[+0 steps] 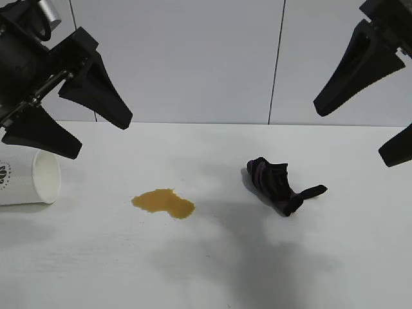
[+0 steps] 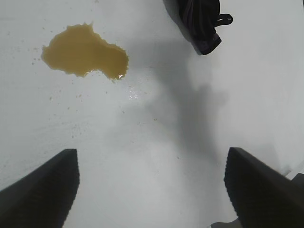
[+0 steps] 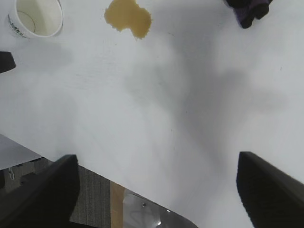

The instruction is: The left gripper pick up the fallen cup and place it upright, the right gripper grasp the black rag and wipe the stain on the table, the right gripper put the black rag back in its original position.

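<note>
The white cup (image 1: 29,179) lies on its side at the table's left edge, its mouth facing the stain; it also shows in the right wrist view (image 3: 35,18). The amber stain (image 1: 163,203) is a flat puddle left of centre, also in the left wrist view (image 2: 85,52) and the right wrist view (image 3: 128,16). The black rag (image 1: 278,185) lies crumpled right of centre, its tail pointing right; part of it shows in the left wrist view (image 2: 199,23). My left gripper (image 1: 100,138) hangs open nearer the camera than the cup. My right gripper (image 1: 354,132) hangs open high at the right, higher than the rag and nearer the camera.
The white table (image 1: 212,270) runs across the whole exterior view, with a grey panelled wall (image 1: 193,58) behind. In the right wrist view the table's edge (image 3: 142,190) shows, with floor beyond it.
</note>
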Controlling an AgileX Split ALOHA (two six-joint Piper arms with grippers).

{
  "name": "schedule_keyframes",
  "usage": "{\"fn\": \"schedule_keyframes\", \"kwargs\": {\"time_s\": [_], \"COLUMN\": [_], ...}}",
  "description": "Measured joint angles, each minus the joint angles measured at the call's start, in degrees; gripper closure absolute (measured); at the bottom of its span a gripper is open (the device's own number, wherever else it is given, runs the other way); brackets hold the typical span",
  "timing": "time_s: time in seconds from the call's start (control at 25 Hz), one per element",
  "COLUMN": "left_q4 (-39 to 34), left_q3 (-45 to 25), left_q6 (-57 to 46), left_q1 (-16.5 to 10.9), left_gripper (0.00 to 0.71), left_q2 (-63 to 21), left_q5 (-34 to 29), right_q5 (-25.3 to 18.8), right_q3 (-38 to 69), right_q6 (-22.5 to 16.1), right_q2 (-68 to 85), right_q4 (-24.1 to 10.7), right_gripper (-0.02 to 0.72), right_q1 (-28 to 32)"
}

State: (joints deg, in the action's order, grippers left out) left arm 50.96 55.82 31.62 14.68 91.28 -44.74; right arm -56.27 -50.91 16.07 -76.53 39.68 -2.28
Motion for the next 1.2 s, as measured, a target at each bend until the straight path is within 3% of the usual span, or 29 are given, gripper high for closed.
{"fn": "schedule_keyframes", "kwargs": {"time_s": [0.56,0.8,1.2], "left_q4": [0.0,0.5,5.1], "left_q3": [0.1,1.3,1.3], "left_q6": [0.0,0.0,-0.1], "left_q1": [0.0,0.0,0.0], "left_gripper": [0.107,0.107,0.107], "left_q2": [0.0,0.1,0.3], "left_q5": [0.3,8.1,8.5], "right_q5": [0.1,0.2,-0.1], "right_q3": [0.0,0.0,0.0], "right_q6": [0.0,0.0,0.0], "right_q2": [0.0,0.0,0.0], "right_q4": [0.0,0.0,0.0], "right_gripper": [0.081,0.081,0.081], "right_q1": [0.0,0.0,0.0]}}
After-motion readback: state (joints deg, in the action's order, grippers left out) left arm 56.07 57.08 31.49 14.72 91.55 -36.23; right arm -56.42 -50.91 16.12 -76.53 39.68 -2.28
